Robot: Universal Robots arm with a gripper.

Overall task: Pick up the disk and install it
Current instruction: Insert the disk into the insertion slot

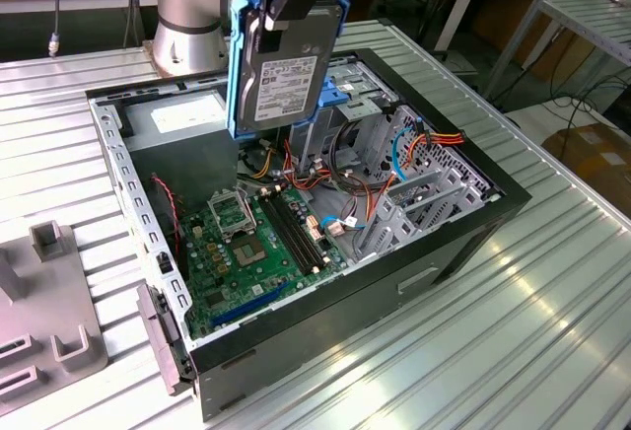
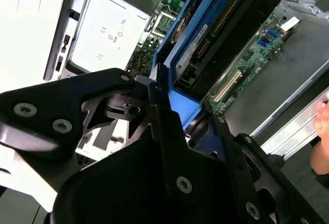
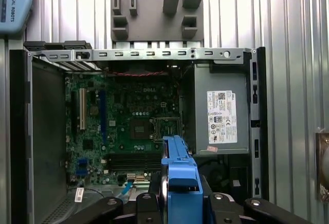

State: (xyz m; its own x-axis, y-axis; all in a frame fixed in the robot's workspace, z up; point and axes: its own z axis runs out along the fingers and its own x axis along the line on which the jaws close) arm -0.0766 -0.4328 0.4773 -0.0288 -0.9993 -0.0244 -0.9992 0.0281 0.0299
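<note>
The disk (image 1: 288, 73) is a silver-grey drive with a white label in a blue plastic frame. It hangs upright in the air over the back of the open computer case (image 1: 463, 243). My gripper (image 1: 282, 8) is shut on its top edge, one black finger on each face. In the second wrist view the disk (image 2: 226, 26) runs edge-on away from the gripper (image 2: 167, 103), with its connector side showing. In the first wrist view the blue frame (image 3: 177, 175) sticks out between the fingers (image 3: 221, 203), above the motherboard.
Inside the case lie a green motherboard (image 1: 251, 243), a grey power-supply box (image 1: 182, 119) and a metal drive cage with a blue bracket (image 1: 353, 90) amid loose cables. A grey fixture block (image 1: 44, 312) sits on the slatted table at the exterior view's left.
</note>
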